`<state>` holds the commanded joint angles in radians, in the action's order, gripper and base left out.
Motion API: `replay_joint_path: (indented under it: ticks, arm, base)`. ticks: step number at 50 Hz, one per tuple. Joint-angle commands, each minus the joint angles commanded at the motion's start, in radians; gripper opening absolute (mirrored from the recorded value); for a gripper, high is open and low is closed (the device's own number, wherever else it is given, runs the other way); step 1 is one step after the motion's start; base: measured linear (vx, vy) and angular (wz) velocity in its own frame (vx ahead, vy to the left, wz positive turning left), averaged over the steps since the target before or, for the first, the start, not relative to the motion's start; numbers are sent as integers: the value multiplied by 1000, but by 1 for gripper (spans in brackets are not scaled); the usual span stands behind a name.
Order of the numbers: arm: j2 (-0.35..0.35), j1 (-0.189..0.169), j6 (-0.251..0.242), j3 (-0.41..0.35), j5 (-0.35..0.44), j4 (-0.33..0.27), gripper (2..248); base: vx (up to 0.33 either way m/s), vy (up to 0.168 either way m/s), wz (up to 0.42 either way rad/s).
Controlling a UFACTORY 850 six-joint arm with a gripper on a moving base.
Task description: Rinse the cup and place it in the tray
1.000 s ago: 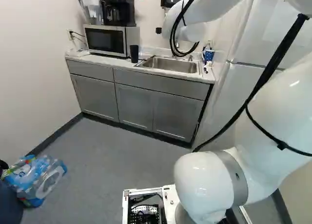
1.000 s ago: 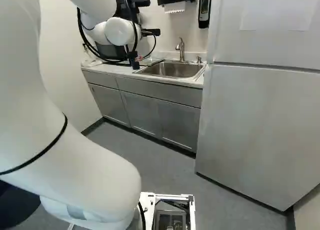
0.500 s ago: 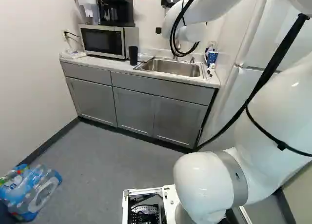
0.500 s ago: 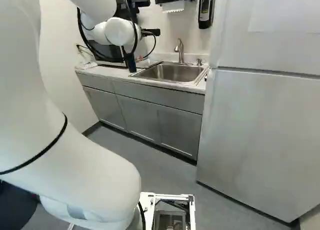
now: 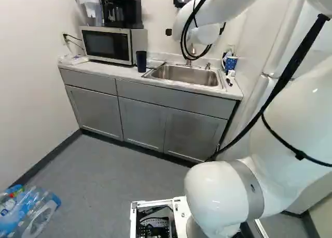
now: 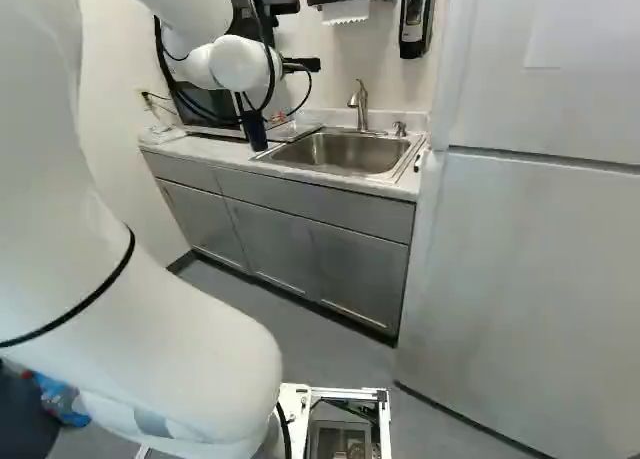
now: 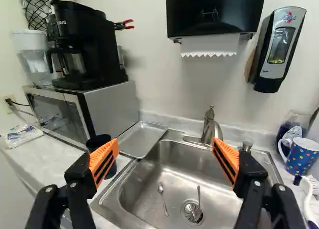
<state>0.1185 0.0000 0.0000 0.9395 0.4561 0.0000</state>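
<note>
Fingers (image 7: 165,143) are wide open and hold nothing. The dark cup (image 5: 141,61) stands up on the bench (image 5: 108,68), beside the tray (image 7: 142,139) and sink (image 7: 133,190). It looks light and smooth, so it may get slippery when wet. A gentle squeeze around its middle, from two sides, should work best.

Bright, diffuse light; soft shadows.

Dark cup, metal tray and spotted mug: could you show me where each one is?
Dark cup (image 5: 141,61): left base view, on the middle of its side.
Metal tray (image 7: 142,140): wrist view, on its bare flat bottom.
Spotted mug (image 7: 302,156): wrist view, on its dotted side.
</note>
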Motion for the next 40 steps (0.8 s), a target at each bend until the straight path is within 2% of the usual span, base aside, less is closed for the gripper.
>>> replay_joint_path:
  ticks: [14, 40]
  arm:
    - [0, 0, 0, 0, 0, 0, 247]
    - [0, 0, 0, 0, 0, 0, 247]
  base:
    - [155, -1, 12]
    - [126, -35, -2]
